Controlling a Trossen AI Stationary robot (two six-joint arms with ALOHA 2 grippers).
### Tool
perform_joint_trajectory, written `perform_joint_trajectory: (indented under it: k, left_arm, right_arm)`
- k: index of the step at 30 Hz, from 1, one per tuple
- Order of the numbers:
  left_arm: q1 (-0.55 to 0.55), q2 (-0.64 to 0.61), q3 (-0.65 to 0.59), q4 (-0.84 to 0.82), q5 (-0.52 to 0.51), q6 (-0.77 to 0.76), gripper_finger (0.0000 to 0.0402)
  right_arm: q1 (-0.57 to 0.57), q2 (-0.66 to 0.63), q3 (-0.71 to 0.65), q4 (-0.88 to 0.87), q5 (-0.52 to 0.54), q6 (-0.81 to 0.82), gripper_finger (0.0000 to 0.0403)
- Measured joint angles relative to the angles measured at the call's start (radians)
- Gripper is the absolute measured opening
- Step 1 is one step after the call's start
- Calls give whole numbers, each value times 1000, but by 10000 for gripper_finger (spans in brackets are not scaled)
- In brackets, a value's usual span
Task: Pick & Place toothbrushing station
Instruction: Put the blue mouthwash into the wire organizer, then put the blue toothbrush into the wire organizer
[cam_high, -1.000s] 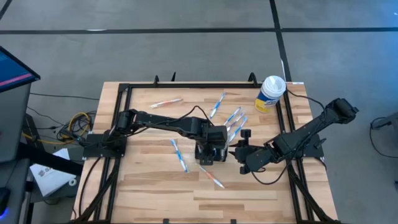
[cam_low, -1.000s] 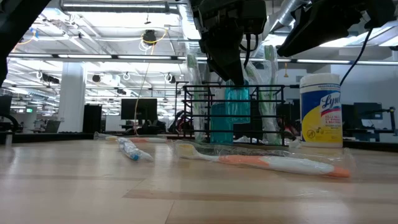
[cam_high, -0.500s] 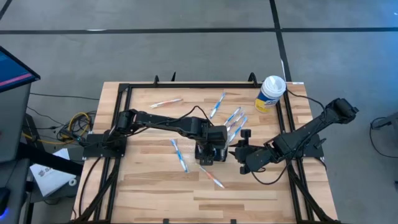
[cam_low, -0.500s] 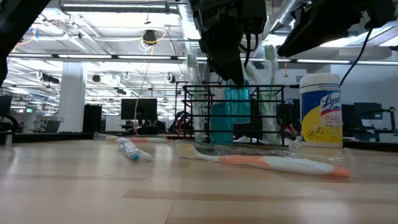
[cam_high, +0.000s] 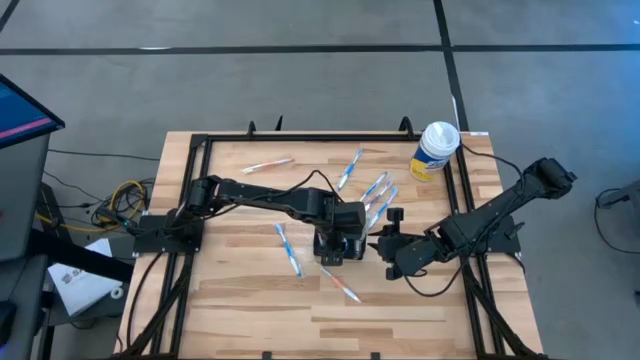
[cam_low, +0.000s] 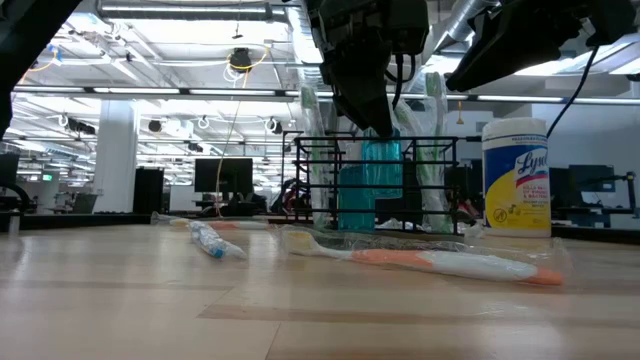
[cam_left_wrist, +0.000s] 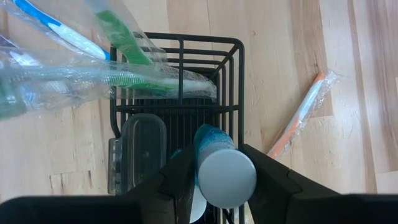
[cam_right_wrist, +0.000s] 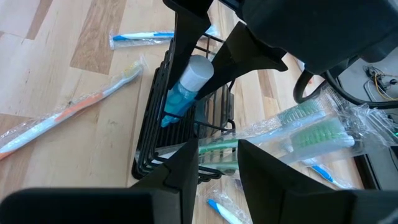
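Left wrist view shows left end effector (cam_left_wrist: 225, 180) clamping tube (cam_left_wrist: 224, 171).

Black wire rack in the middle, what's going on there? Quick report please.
Left pincer shut on blue toothpaste tube, inside black wire rack. Right pincer part open and empty near wrapped green toothbrushes. Nothing blocking.

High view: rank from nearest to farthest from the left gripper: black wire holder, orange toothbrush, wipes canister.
1. Black wire holder: directly under the left gripper, which grips a blue tube in it.
2. Orange toothbrush: just toward the table's front edge.
3. Wipes canister: back-right corner, clearly farthest.
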Motion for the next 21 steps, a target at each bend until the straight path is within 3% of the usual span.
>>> perform_joint_trajectory:
  k: [13, 21]
  left_arm:
    - [0, 0, 0, 0, -14, 0, 157]
    - [0, 0, 0, 1, -15, 0, 159]
  right_arm:
    - [0, 0, 0, 0, 0, 0, 103]
    - [0, 0, 0, 0, 0, 0, 103]
